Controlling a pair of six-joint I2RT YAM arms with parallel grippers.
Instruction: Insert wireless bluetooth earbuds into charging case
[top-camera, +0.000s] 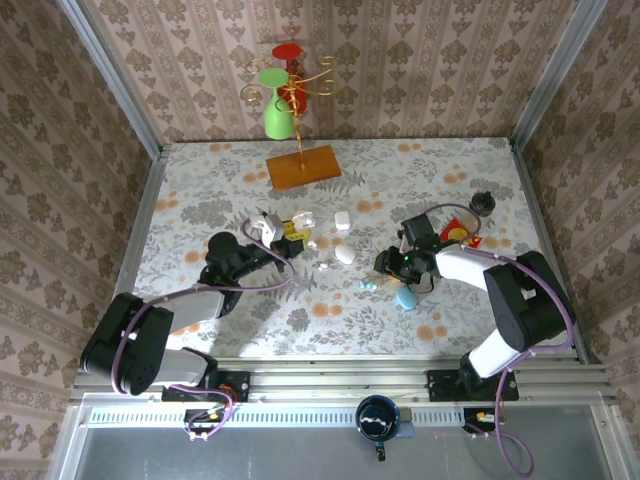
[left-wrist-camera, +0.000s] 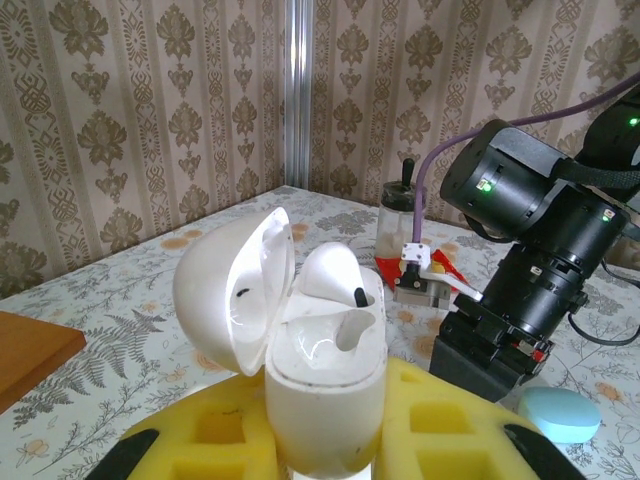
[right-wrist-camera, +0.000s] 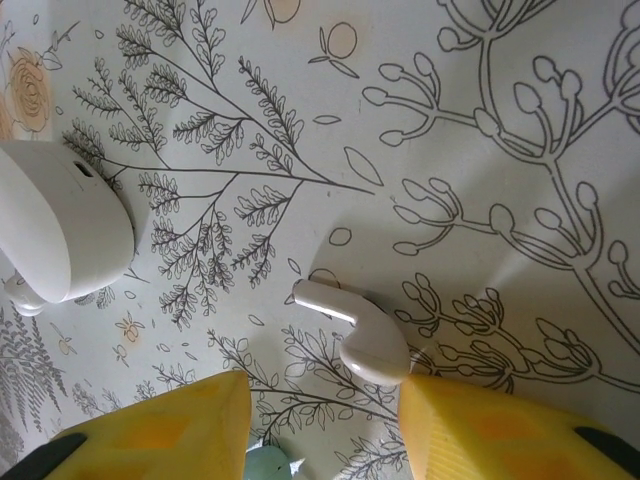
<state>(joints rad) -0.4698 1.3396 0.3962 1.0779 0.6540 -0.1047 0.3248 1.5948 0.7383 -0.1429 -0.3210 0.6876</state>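
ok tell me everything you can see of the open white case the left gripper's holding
The open charging case is glossy white plastic, pebble-shaped, held upright. Its rounded lid is swung open to the left. One white earbud sits in a slot; the slot beside it is empty. The left gripper clamps its lower body between yellow fingers.

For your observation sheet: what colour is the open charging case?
The case is white; left wrist view shows it best.
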